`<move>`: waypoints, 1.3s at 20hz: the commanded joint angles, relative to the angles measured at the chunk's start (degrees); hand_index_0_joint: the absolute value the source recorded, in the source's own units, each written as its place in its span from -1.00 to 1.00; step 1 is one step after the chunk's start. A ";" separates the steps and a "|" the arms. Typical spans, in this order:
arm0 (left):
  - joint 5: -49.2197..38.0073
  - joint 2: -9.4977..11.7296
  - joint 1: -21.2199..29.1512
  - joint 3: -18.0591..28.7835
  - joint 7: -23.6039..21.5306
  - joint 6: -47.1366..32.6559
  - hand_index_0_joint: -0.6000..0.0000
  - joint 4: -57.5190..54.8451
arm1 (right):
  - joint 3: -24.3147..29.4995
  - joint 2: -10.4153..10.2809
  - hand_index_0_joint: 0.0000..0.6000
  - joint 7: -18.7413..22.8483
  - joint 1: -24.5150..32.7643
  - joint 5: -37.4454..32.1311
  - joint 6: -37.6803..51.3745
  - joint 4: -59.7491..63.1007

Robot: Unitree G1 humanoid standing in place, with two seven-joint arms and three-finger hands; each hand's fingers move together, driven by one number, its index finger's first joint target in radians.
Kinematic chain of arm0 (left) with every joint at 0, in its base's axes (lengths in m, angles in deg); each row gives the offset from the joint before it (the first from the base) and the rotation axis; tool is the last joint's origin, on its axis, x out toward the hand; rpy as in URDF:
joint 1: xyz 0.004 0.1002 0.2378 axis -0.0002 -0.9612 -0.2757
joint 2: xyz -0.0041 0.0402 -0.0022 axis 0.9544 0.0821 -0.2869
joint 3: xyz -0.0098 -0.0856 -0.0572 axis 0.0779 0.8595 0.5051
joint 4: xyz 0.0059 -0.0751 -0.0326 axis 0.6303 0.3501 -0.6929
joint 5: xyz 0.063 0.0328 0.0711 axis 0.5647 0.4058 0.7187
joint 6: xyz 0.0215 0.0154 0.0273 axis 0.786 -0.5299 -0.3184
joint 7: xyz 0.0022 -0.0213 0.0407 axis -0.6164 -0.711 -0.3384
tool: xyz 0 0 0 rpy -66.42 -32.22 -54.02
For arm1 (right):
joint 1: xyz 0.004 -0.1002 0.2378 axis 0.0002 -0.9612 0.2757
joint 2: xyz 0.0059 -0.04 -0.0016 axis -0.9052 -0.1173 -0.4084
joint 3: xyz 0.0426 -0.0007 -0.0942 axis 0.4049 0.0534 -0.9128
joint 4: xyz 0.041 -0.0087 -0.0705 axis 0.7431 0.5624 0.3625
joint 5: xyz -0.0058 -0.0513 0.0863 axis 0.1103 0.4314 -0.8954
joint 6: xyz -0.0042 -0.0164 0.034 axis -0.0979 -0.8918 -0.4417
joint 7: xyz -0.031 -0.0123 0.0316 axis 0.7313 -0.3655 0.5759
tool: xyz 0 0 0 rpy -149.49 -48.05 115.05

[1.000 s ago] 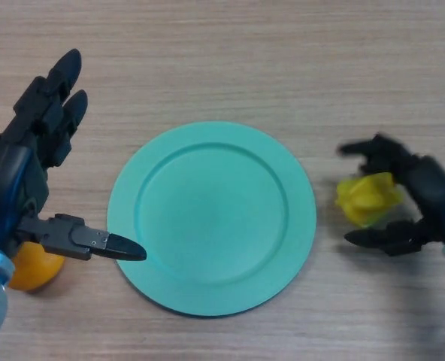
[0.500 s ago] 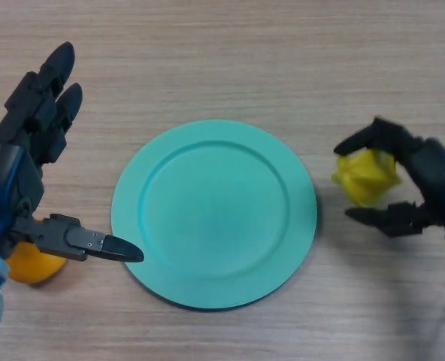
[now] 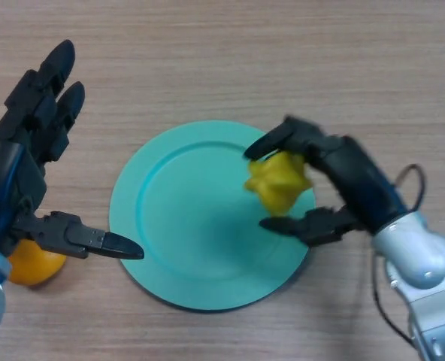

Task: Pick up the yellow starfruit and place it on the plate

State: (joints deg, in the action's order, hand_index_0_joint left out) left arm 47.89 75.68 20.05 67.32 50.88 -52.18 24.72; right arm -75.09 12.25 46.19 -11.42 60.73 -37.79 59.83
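The yellow starfruit [image 3: 278,181] hangs over the right part of the green plate [image 3: 185,226], held between the curled fingers and thumb of my right hand [image 3: 343,177]. The hand reaches in from the right, its fingers above the fruit and its thumb below it. My left hand [image 3: 19,173] stays open at the left side of the plate, its fingers straight and its thumb pointing toward the plate's left rim.
An orange fruit [image 3: 33,267] lies on the wooden table under my left hand, at the lower left. Bare wood surrounds the plate on all sides.
My right hand closed on the starfruit, lifted it off the table at the right and carried it leftward over the plate's right part. The left hand barely moved.
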 commanded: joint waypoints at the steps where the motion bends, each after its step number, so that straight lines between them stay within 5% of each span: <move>1: -1.68 2.01 1.86 3.64 -0.37 -8.18 1.00 -3.38 | -0.29 0.30 1.00 5.23 1.80 -2.44 5.92 -0.49; 3: -1.48 1.64 1.43 3.91 -1.50 -10.79 1.00 -3.08 | -2.59 0.27 1.00 9.27 2.87 0.18 9.51 4.21; 4: -1.63 1.46 1.07 3.82 -1.82 -11.83 1.00 -2.98 | -4.09 0.27 0.83 13.16 2.59 -3.21 6.61 3.89; 8: -3.45 1.80 0.39 5.05 -1.88 -9.67 1.00 -4.11 | -4.63 0.26 -0.81 16.78 2.90 -2.69 8.21 3.58; 9: -3.79 1.94 0.22 5.34 -1.81 -8.64 1.00 -4.58 | -4.61 0.26 -1.00 17.84 3.06 -3.29 8.36 3.01; 13: -2.84 1.34 -0.47 4.90 -1.43 -7.31 1.00 -5.67 | -0.55 0.26 -1.00 20.68 3.09 -3.43 8.07 -2.68; 20: -2.57 1.10 -0.04 3.74 -1.64 -5.31 1.00 -6.30 | 12.87 1.38 -1.00 11.05 -4.38 -12.65 -3.63 -24.81; 26: -1.08 0.87 1.59 1.02 -2.11 -2.83 1.00 -4.94 | 14.83 2.41 -1.00 7.28 -10.86 -13.54 -14.13 -35.69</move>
State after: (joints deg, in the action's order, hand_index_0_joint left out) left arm 46.16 74.79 19.76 66.70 50.57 -50.24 22.47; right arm -63.22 13.54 53.20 -23.72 47.20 -58.06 28.05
